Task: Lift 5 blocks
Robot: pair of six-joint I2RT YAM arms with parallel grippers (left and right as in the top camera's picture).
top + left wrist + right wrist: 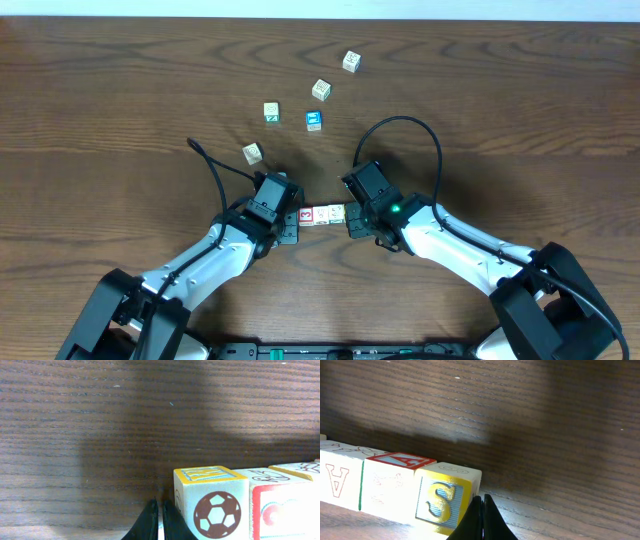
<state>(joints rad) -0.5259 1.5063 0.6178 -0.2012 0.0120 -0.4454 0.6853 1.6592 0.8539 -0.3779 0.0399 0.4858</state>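
At lower centre of the overhead view, the row of small wooden picture blocks (322, 214) lies on the dark wood table (500, 80), braced between the left gripper (160, 521) and the right gripper (481, 512). Each gripper's fingers are pressed together, pinching nothing. This looks like the squeeze step; next comes the opening of both grippers. Legible: "S", "A", perhaps a red "3".

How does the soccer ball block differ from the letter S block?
The soccer ball block shows a brown ball on a plain white face; the letter S block shows a yellow S in a yellow frame. The soccer ball block sits beside the left fingers, the letter S block beside the right fingers. Both end one row, with shut fingers alongside.
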